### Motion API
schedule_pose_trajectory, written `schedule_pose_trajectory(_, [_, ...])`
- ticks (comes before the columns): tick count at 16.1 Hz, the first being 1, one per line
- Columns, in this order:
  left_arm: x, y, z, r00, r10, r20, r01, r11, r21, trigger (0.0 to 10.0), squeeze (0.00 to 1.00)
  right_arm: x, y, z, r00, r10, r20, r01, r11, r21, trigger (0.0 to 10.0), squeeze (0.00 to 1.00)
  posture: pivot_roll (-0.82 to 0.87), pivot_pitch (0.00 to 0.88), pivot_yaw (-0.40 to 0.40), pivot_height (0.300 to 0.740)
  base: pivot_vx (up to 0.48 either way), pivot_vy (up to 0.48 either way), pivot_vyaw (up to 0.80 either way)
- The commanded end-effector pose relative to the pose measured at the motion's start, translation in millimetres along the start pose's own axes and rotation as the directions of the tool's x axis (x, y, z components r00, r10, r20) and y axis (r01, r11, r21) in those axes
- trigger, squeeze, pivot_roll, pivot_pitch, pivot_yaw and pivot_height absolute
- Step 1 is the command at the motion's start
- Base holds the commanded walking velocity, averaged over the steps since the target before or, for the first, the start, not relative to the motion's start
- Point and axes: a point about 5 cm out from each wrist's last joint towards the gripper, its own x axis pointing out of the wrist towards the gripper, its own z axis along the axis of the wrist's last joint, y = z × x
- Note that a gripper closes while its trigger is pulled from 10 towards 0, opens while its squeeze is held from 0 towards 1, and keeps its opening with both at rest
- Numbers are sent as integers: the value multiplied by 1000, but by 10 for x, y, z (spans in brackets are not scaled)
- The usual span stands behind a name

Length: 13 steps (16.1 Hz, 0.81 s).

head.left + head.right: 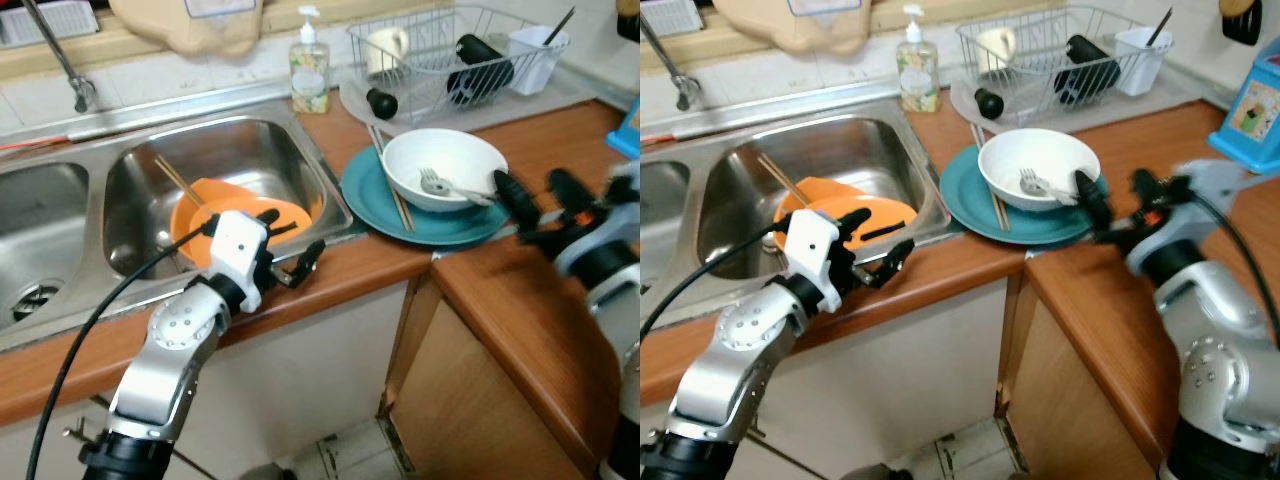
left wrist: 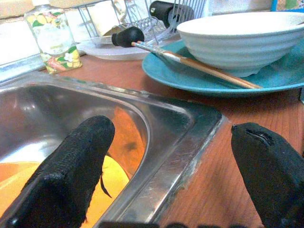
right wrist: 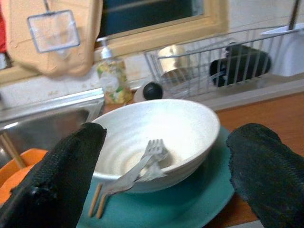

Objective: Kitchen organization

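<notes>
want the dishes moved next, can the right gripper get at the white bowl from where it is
Probably yes: the right gripper is open beside the white bowl on the teal plate, with only the fork and spoon handles between them.

The right claw (image 1: pixel 535 205) is motion-blurred, fingers smeared. The left arm blocks the front of the orange plate (image 1: pixel 205 205) in the sink. Chopsticks (image 1: pixel 987 180) lie beside the white bowl (image 1: pixel 1040 165), and the blue box (image 1: pixel 1255 115) is cropped at the edge.
</notes>
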Motion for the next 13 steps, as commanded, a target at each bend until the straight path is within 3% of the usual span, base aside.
schedule_pose_trajectory(1, [-42, 57, 55, 1000, 7, 18, -8, 1000, 11, 10000, 196, 14, -40, -13, 1000, -28, -8, 28, 1000, -9, 8353, 0, -126, 0, 69, 740, 0, 0, 0])
schedule_pose_trajectory(2, [-65, 53, 56, 1000, -1, 21, 1, 1000, 8, 10000, 196, 22, -41, -16, 1000, -14, -15, 14, 1000, -15, 5020, 0, -126, 0, 68, 740, 0, 0, 0])
schedule_pose_trajectory(3, [-71, 50, 56, 1000, -5, 21, 5, 1000, 7, 10000, 204, 25, -39, -17, 1000, -7, -18, 7, 1000, -17, 4824, 0, -126, 0, 65, 740, 0, 0, 0])
schedule_pose_trajectory(5, [-95, 46, 41, 1000, -12, 15, 12, 1000, 2, 10000, 200, 56, -56, -40, 999, -1, -42, 0, 1000, -31, 275, 0, -126, 0, 62, 740, 0, 0, 0])
schedule_pose_trajectory(13, [-61, 61, 68, 1000, -19, 23, 19, 1000, 4, 10000, 204, 134, -39, -152, 996, 17, -89, -18, 1000, -17, 0, 0, -126, 0, 63, 740, 0, 0, 0])
